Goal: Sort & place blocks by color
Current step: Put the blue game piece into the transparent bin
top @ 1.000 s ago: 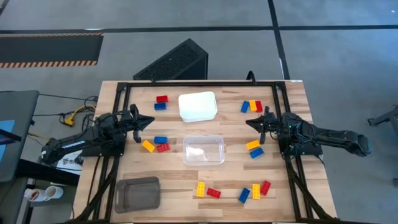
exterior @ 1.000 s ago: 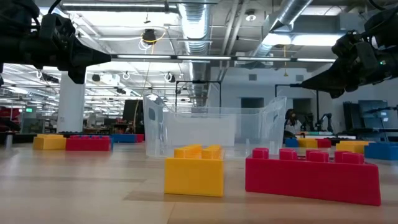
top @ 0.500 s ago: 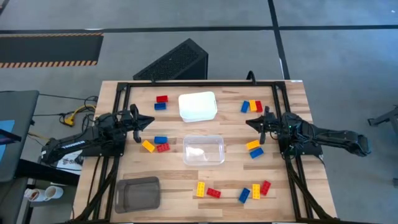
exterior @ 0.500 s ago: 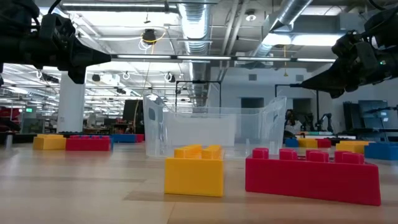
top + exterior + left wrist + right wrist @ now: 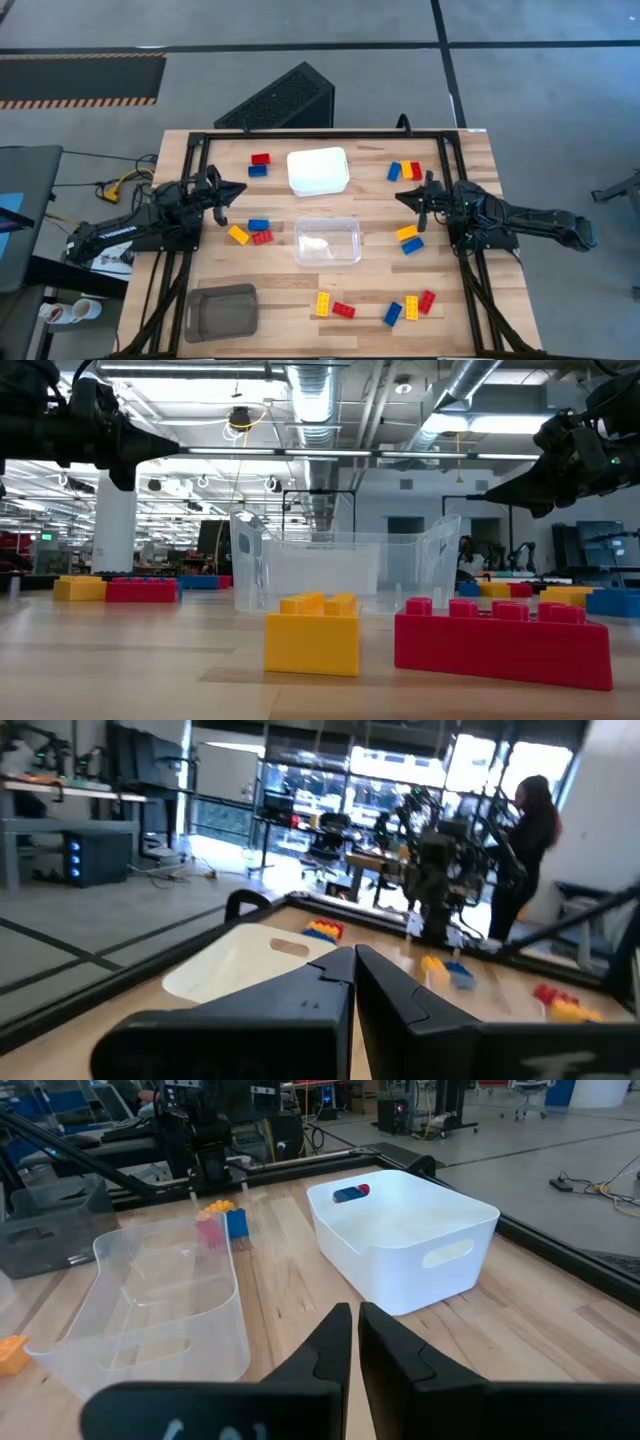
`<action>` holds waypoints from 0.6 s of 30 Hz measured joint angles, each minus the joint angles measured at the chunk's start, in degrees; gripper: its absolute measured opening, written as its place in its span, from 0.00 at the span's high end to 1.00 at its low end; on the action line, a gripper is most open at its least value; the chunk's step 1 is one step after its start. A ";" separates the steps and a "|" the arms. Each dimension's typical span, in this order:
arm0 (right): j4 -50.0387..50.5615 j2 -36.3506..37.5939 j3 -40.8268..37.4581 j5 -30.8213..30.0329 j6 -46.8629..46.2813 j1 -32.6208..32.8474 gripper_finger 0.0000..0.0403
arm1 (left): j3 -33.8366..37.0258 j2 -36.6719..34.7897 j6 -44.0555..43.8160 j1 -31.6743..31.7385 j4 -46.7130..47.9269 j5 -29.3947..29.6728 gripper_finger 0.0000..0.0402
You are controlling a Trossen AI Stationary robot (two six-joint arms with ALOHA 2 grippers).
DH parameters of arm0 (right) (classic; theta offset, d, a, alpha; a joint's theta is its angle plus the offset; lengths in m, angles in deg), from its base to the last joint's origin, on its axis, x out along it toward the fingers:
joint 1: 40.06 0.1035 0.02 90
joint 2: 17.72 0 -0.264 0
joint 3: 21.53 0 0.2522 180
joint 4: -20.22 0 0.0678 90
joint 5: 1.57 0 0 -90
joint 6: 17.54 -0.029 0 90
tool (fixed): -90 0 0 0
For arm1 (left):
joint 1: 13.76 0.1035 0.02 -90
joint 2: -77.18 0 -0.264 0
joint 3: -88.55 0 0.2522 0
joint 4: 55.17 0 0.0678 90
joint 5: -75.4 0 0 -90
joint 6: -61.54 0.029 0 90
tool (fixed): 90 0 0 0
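Red, blue and yellow blocks lie in small groups on the wooden table: a red one (image 5: 261,158) and a blue one (image 5: 257,170) at the far left, three (image 5: 258,231) by my left gripper, three (image 5: 405,171) at the far right, two (image 5: 408,238) by my right gripper, and several along the near edge (image 5: 343,309). My left gripper (image 5: 240,189) is shut and empty above the table's left side. My right gripper (image 5: 402,197) is shut and empty above the right side. Both point toward the middle of the table.
A white tray (image 5: 318,170) stands at the far middle, a clear tray (image 5: 327,241) at the centre, and a grey tray (image 5: 221,312) at the near left. A black frame (image 5: 320,133) runs along the table's edges. A person (image 5: 525,830) stands in the room beyond.
My left gripper has shifted slightly toward the table's far edge and stays shut. The blocks and trays have not moved.
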 joint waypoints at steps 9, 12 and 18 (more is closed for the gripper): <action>0.00 0.01 -0.01 0.00 0.00 0.00 0.88 | -7.05 0.89 3.27 -0.01 4.51 2.29 0.88; 0.01 0.00 -0.01 0.00 0.01 0.00 0.88 | -9.15 3.12 3.40 -0.01 7.30 4.55 0.80; 0.02 0.00 -0.02 0.00 0.00 0.00 0.88 | -12.75 13.03 3.34 -0.01 13.27 9.75 0.66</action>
